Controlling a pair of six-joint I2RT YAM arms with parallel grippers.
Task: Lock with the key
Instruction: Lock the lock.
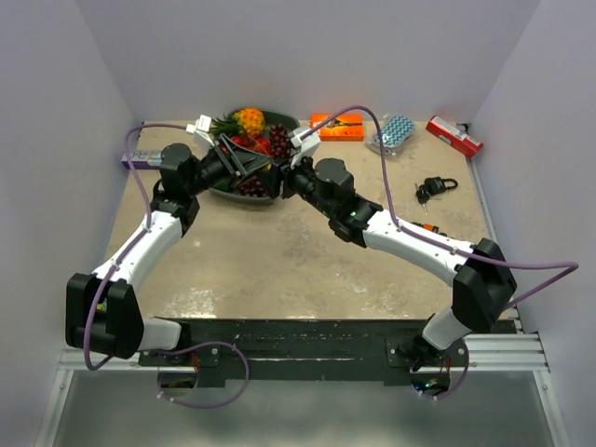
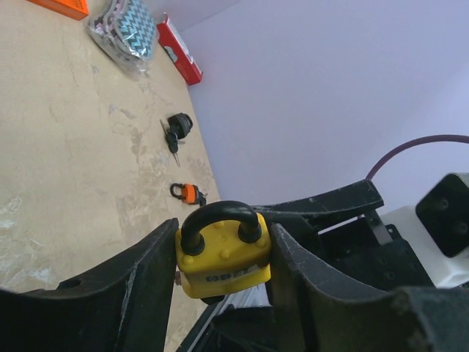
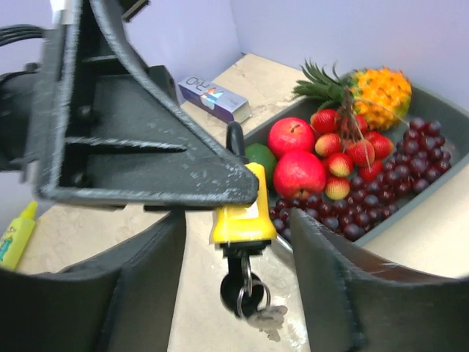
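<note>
Nearest the bases, the sandy table (image 1: 279,261) is bare; the work is further out, where both arms meet in mid-air over the near edge of the fruit tray (image 1: 223,194).

The left gripper (image 2: 223,233) pinches the yellow padlock (image 2: 223,257) by its two narrow sides and holds it clear of the table. Its black shackle arches above the fingers, and the keyhole end faces the other arm. Both shackle legs appear to sit in the body, though I cannot tell whether it is pressed fully home.

A black-headed key (image 3: 240,282) with a ring hangs from the bottom of the lock, seemingly seated in the keyhole. The right gripper (image 3: 238,242) stands spread, one finger to each side of the key and lock, touching neither.

So the step in hand looks like taking hold of the key. Next, the right fingers should close squarely on the key head, not the loose ring. Then the wrist should turn about the key's own axis while the left grip stays firm against the twist.

Far right on the table lie a black padlock (image 1: 436,186) with keys and a small orange padlock (image 2: 189,193).
</note>
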